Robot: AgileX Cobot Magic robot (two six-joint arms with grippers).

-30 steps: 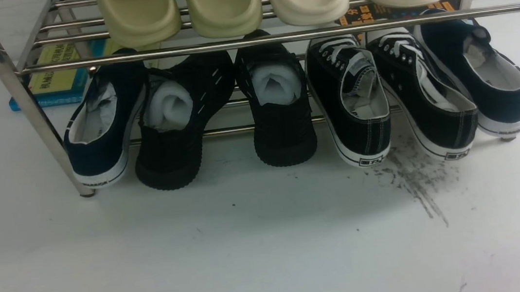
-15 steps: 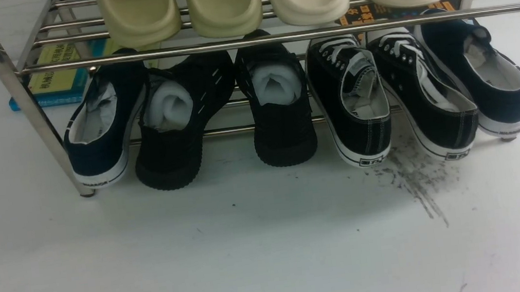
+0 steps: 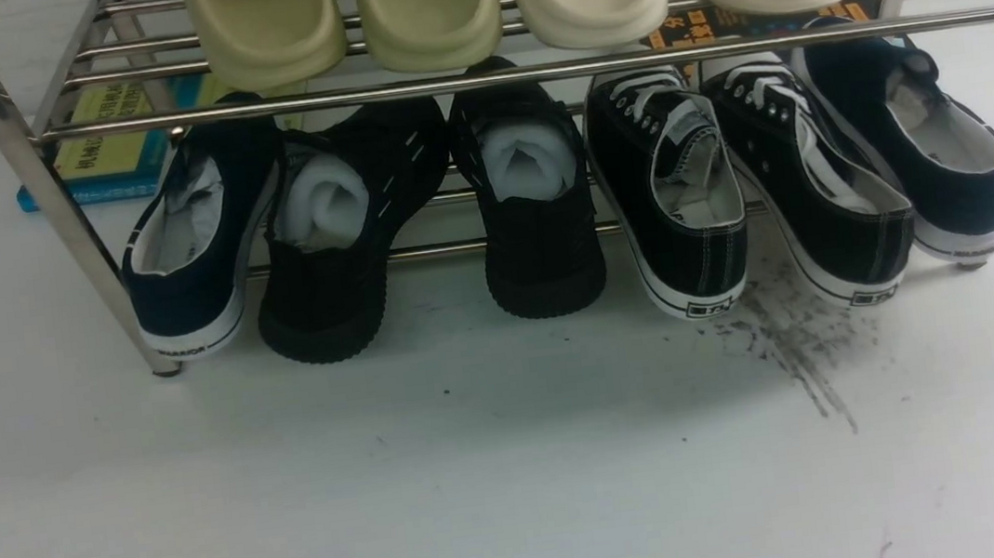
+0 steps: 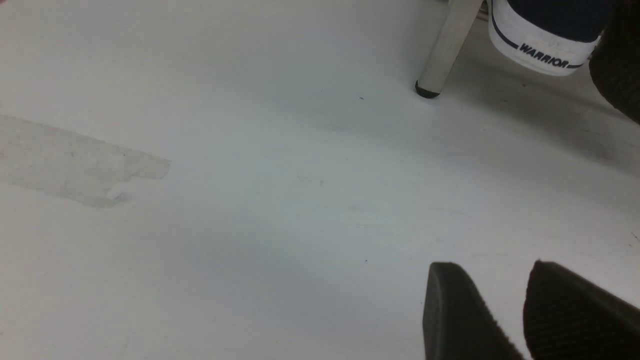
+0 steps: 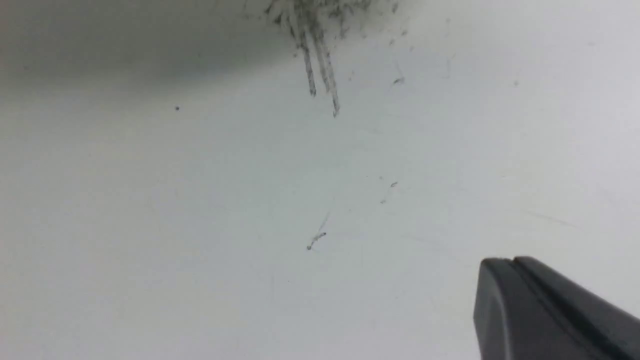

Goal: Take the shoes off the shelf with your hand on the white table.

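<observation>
Over the smooth white table (image 5: 200, 210), right gripper (image 5: 513, 261) sits clenched empty (ribbed left gripper (image 4: 495, 267) parted).

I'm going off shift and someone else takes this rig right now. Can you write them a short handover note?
Left gripper: jaws open, empty, low over the white table near a leg of the shelf.
Right gripper: jaws shut, empty, above the table near the scuff streaks.
The shoes: both on the shelf's lower tier, right of centre, heels toward the robot, between the paper-stuffed black shoes and a navy shoe.
Done: nothing; no shoe is gripped.
Left: open the right jaws, lift out each sneaker, set both on the table.
</observation>
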